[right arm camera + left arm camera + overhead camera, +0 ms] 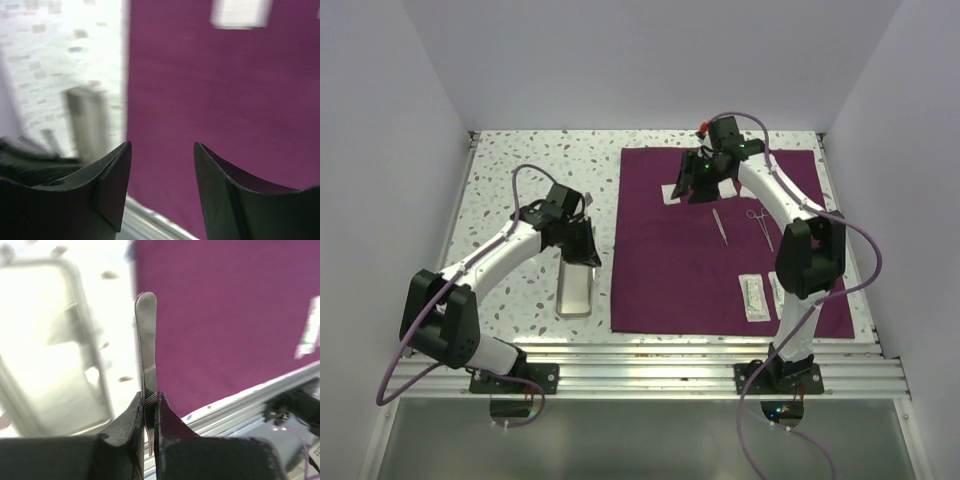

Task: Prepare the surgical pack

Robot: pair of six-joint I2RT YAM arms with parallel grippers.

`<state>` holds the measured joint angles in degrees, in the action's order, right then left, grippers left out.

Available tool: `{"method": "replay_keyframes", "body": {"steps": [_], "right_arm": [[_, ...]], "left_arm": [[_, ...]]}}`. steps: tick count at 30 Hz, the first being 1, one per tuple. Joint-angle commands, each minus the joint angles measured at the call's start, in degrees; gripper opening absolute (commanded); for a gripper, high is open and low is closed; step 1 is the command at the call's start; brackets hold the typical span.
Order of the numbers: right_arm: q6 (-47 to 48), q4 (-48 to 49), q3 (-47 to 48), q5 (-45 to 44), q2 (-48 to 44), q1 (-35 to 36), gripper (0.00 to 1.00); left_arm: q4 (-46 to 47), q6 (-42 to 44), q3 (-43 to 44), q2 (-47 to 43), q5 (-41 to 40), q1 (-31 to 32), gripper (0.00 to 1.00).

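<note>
Between the steel tray [82,340] and the purple cloth [225,315], the left tool [150,402] clenches a flat metal instrument [145,325], long axis straight ahead, rounded end outward; its gripped end shows between the fingertips. The tray is glare-blurred. The right tool [162,147] hangs released over the cloth.

Soft, even light is coming down from overhead in the top view, rendering the white speckled worktop [550,150] and the dark magenta cloth sheet [670,280] crisp, with only faint shadows sitting beneath the arms. At the left wrist, the shiny rectangular steel tray [50,370] is blowing out to white glare and smearing with blur, while the thin flat steel instrument [145,330] is catching a bright sheen. The right wrist view is blurring badly; only the black right pincer [162,145] is reading sharp.
</note>
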<state>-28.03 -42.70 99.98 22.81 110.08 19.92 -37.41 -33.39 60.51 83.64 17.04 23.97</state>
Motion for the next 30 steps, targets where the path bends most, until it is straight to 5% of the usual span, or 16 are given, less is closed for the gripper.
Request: {"method": "replay_keyframes", "body": {"steps": [1,14,30], "right_arm": [[10.26,-14.26,1.18,-13.30,2.86,-2.34,0.56],[13.70,-14.52,-1.02,-21.40,5.14,-2.96,0.55],[14.32,-15.92,0.91,-22.98,8.74,-3.49,0.58]], "left_arm": [[-6.18,2.71,-3.29,-2.16,-7.46,-2.08,0.00],[-2.59,4.38,-9.09,3.20,-6.41,-4.01,0.00],[1.20,4.73,-11.29,6.63,-4.82,-4.01,0.20]]}}
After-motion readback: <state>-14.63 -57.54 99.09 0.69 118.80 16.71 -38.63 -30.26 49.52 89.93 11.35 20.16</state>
